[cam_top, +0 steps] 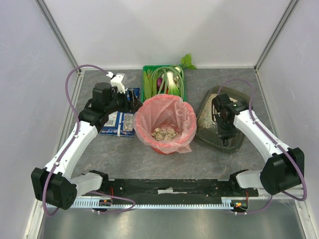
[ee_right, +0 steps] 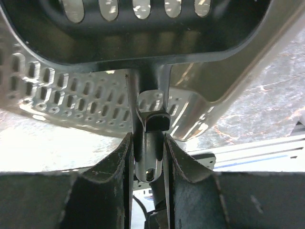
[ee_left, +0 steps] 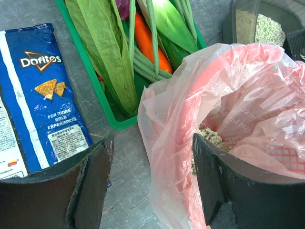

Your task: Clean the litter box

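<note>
The litter box (cam_top: 207,113) is a dark shallow tray with beige litter at the right of the table; its corner also shows in the left wrist view (ee_left: 267,24). My right gripper (cam_top: 225,133) hangs over the tray's near part, shut on the handle (ee_right: 150,152) of a dark slotted litter scoop (ee_right: 143,38). My left gripper (cam_top: 130,98) is open beside the red bin lined with a pink bag (cam_top: 164,124). In the left wrist view the bag's edge (ee_left: 176,157) lies between my open fingers (ee_left: 150,181). Litter clumps (cam_top: 164,133) lie in the bag.
A green crate (cam_top: 163,79) of vegetables stands behind the bin. A blue Doritos bag (cam_top: 117,124) and other packets lie left of the bin, and the Doritos bag also shows in the left wrist view (ee_left: 43,95). Grey walls close in the table on three sides.
</note>
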`<state>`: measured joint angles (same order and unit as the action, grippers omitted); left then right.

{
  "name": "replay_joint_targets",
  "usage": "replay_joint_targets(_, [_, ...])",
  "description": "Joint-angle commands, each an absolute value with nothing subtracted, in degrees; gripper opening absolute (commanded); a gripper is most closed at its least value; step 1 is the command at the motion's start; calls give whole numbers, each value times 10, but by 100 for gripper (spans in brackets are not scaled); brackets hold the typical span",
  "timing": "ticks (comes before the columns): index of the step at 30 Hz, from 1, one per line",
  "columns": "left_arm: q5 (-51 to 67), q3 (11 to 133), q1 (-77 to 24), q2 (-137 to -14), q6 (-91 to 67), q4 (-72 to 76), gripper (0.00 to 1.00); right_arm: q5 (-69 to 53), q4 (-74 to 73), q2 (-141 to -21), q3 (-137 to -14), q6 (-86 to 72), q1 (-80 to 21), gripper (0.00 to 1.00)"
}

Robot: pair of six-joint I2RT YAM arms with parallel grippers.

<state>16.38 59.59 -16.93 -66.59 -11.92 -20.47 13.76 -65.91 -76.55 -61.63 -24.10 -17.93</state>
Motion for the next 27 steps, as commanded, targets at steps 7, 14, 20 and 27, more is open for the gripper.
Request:
replay_joint_targets(7, [143, 585, -174, -671, -95, -168, 73, 113, -683, -753, -641, -252, -201, 0])
replay_joint_targets(14, [112, 620, -174, -718, -82, -115, 73, 88, -694, -773, -618, -272, -171, 0])
replay_joint_targets(20, [67, 640, -174, -756, -132, -89, 76, 138, -723, -762, -603, -341, -185, 0])
replay_joint_targets(27, [51, 614, -175, -708, -156, -107, 82, 121, -750, -743, -631, -395, -158, 0])
